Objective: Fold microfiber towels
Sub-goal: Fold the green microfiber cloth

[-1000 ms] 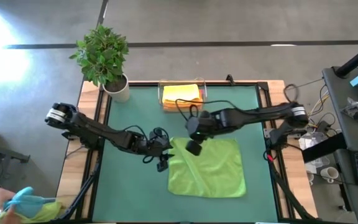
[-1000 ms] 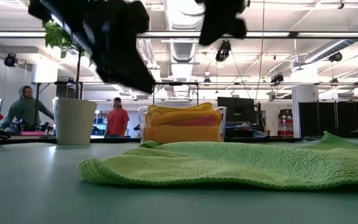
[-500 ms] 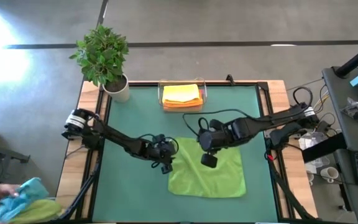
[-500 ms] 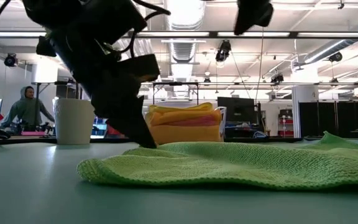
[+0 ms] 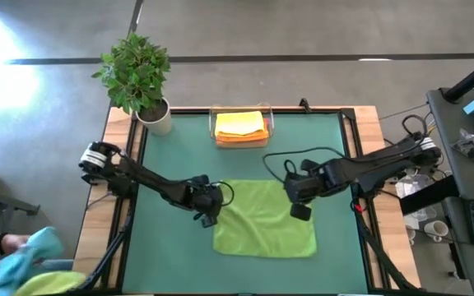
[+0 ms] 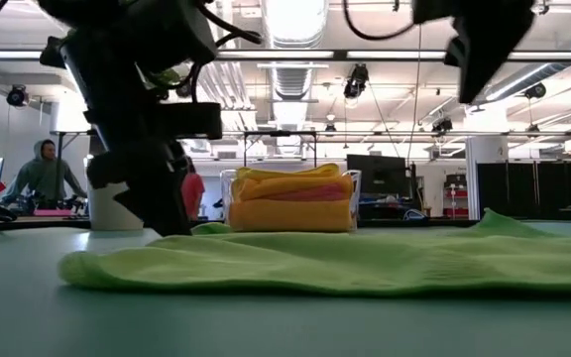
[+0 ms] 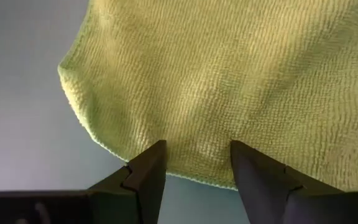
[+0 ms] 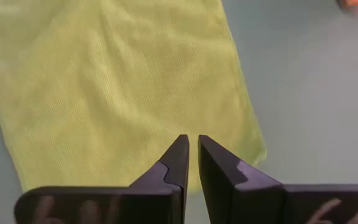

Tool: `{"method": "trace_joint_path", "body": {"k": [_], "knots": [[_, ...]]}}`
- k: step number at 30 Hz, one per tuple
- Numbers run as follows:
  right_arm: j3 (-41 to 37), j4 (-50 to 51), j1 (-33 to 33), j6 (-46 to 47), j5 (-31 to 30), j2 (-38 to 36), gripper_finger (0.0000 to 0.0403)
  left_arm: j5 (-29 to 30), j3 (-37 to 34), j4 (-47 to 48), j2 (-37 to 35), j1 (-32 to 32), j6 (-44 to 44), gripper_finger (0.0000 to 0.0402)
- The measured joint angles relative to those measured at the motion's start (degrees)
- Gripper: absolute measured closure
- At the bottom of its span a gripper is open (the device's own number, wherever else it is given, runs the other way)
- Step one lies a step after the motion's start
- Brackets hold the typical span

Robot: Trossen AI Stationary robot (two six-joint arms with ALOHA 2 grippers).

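Observation:
A green microfiber towel [image 5: 262,220] lies flat on the dark green mat in the middle of the table. My left gripper [image 5: 207,215] is down at the towel's left edge and open. In the left wrist view its two fingertips [image 7: 197,149] stand just inside that edge. My right gripper [image 5: 301,212] is shut and hangs in the air over the towel's right part [image 8: 117,81], touching nothing. In the low view it sits high up [image 6: 474,84]. Folded yellow and orange towels [image 5: 241,123] lie stacked in a clear tray at the far edge. My left gripper comes at the towel's left edge strip [image 7: 191,168] from above, slanting toward the table's right. Its open fingertips [image 7: 154,155] are spread over the cloth beside the hem. I cannot tell whether they touch the cloth. Nothing is pinched, and the towel lies on the mat.
The clear tray [image 6: 228,198] stands at the far middle. A potted plant [image 5: 142,78] stands at the far left corner. Bare mat [image 5: 171,156] lies on all sides of the towel. A person's hand with a blue cloth [image 5: 23,255] shows off the table's near left.
My left gripper has come down to the towel's left edge and tipped steeper, staying open. My right gripper, still shut, has travelled toward the table's right edge above the towel. The towel's left edge now lies farther toward the table's left, and the towel lies flatter.

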State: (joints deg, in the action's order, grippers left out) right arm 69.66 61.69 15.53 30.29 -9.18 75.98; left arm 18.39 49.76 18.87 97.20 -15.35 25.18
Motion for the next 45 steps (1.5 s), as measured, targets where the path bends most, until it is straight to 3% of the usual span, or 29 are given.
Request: {"method": "trace_joint_path", "body": {"k": [10, 19, 24, 33, 45], "knots": [[-17.8, -16.5, 3.7, 7.3, 0.8, -15.6, 0.0374, -5.5, 3.5, 6.2, -10.4, -0.7, 0.0, 0.0237], [-24.0, -20.6, 7.8, 9.4, 2.2, -19.5, 0.0374, -5.7, 6.1, 6.0, -13.7, -6.4, -0.1, 0.0237], [-26.0, -20.4, 10.3, 9.6, 6.5, -18.7, 0.0374, -5.7, 6.8, 5.8, -12.1, -11.2, 0.5, 0.0237], [-27.0, -20.6, 17.1, 11.2, 6.8, -18.1, 0.0338, -6.6, 11.7, 5.6, -4.7, -18.0, 4.5, 0.0237], [-28.2, -27.8, 24.1, 6.1, 5.7, -11.9, 0.0278, -7.9, 15.5, 5.6, 4.3, -20.4, 3.9, 0.0237]]}}
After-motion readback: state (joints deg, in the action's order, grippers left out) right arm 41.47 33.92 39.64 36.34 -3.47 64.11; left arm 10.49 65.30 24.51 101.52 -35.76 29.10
